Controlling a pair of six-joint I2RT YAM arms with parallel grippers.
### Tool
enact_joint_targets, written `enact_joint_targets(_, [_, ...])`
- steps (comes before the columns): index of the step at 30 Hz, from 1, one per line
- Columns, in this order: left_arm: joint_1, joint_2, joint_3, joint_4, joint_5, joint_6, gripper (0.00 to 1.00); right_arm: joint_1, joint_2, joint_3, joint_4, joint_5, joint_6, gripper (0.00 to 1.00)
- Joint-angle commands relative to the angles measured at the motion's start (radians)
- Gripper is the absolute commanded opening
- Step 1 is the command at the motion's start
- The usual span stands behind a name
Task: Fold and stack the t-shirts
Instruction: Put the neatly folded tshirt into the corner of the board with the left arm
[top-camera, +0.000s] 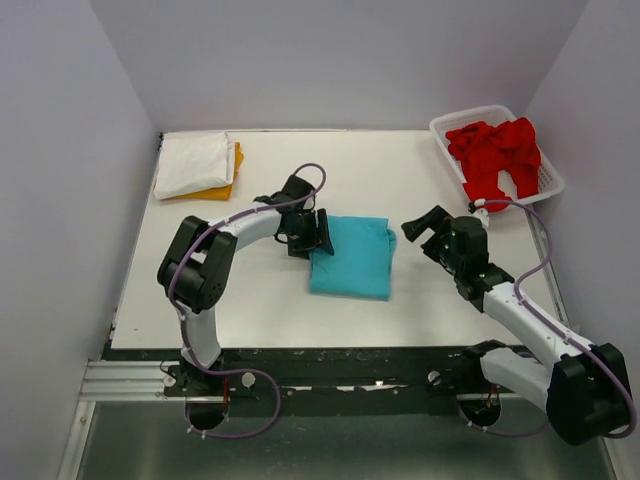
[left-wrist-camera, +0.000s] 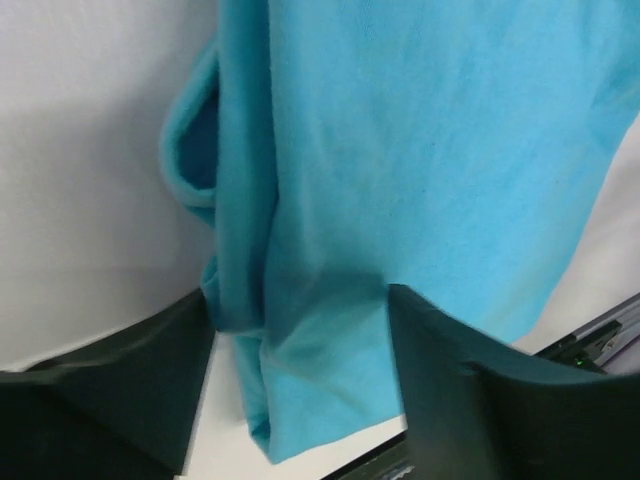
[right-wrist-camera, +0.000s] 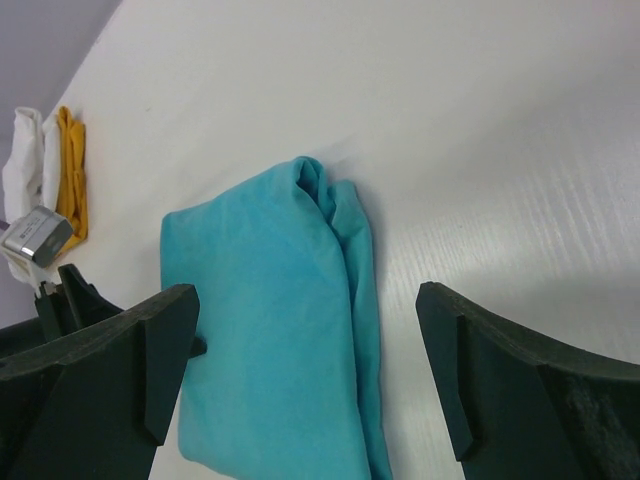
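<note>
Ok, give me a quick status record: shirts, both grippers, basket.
turquoise t-shirt: folded, flat at table centre
left gripper: jaws apart, astride its left edge
right gripper: open, empty, to its right
far left corner: white t-shirt on orange t-shirt
basket: red t-shirts heaped, unfolded, far right

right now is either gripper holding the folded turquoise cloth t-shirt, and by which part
Nothing is clamped yet. The left gripper has open jaws straddling the left edge of the folded turquoise cloth t-shirt; the right gripper is open and clear of it.
</note>
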Motion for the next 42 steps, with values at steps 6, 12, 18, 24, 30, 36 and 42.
enact_joint_targets(6, [-0.106, 0.106, 0.047, -0.064, -0.109, -0.054, 0.31, -0.001, 0.016, 0.024, -0.026, 0.049, -0.042, 1.00])
enact_joint_targets(12, [-0.184, 0.196, 0.133, -0.166, -0.248, -0.071, 0.26, 0.000, 0.011, 0.021, -0.032, 0.076, -0.058, 1.00])
enact_joint_targets(18, [-0.242, 0.287, 0.194, -0.222, -0.319, -0.088, 0.00, 0.000, 0.010, 0.018, -0.038, 0.103, -0.071, 1.00])
enact_joint_targets(24, [-0.260, 0.217, 0.205, -0.234, -0.473, -0.043, 0.00, 0.001, 0.008, 0.019, -0.041, 0.124, -0.085, 1.00])
enact_joint_targets(30, [-0.235, 0.124, 0.332, -0.357, -0.748, 0.131, 0.00, 0.000, -0.013, 0.017, -0.047, 0.144, -0.103, 1.00])
enact_joint_targets(36, [-0.165, 0.021, 0.313, -0.229, -0.864, 0.372, 0.00, 0.000, -0.043, 0.013, -0.064, 0.200, -0.121, 1.00])
enact_joint_targets(42, [-0.025, 0.093, 0.392, -0.156, -1.000, 0.564, 0.00, 0.000, -0.041, 0.015, -0.066, 0.216, -0.132, 1.00])
